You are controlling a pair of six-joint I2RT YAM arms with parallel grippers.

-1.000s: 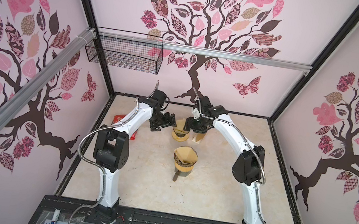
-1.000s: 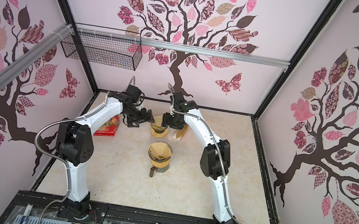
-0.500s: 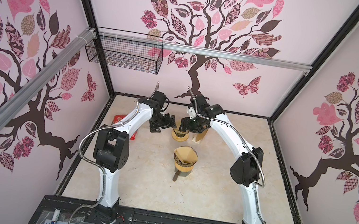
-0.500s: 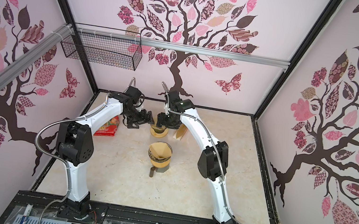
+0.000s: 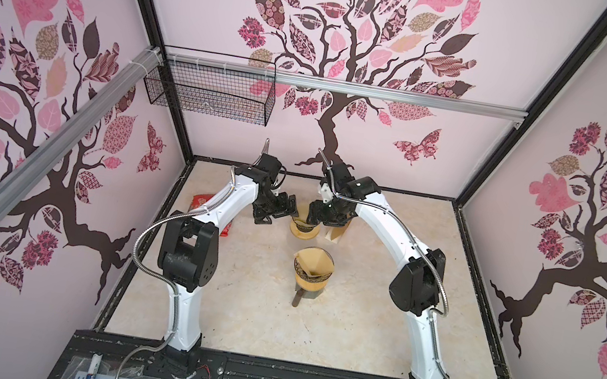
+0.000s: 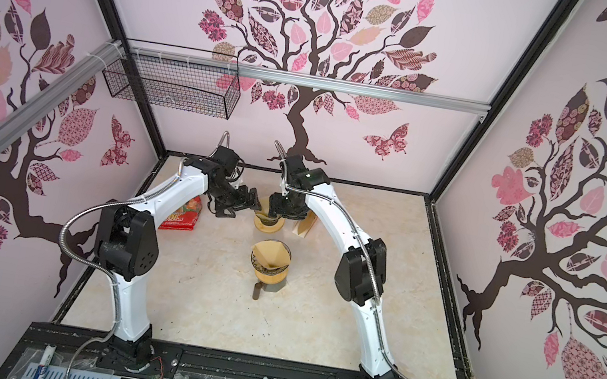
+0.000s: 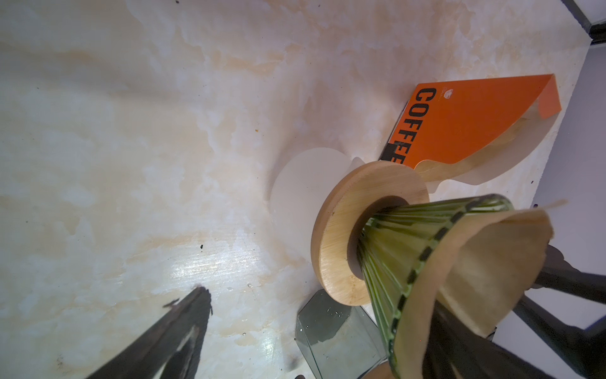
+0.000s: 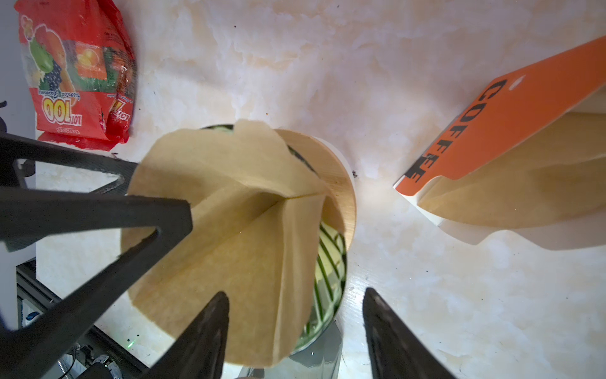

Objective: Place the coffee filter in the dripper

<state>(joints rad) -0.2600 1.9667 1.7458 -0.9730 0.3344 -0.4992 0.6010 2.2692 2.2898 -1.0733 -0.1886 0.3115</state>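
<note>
A brown paper coffee filter point(image 8: 229, 210) stands creased in the green glass dripper point(image 8: 328, 262) with a wooden collar point(image 7: 337, 236), at the back of the table in both top views point(image 5: 303, 229) point(image 6: 268, 223). My right gripper point(image 8: 295, 293) hangs open above it, one finger over the filter and the other outside the dripper's rim. My left gripper point(image 7: 324, 311) is wide open at the dripper's left side point(image 5: 281, 210). One of its fingers point(image 8: 131, 210) is clear of the filter. The other passes behind the paper.
A second dripper point(image 5: 313, 270) holding a filter sits on a glass carafe mid-table. An orange COFFEE filter pack point(image 8: 508, 124) lies just right of the back dripper. A red snack bag point(image 6: 183, 215) lies at the left. A wire basket point(image 5: 210, 85) hangs on the back wall.
My right gripper has shifted a little to the left, over the back dripper. The left arm has stayed where it was.
</note>
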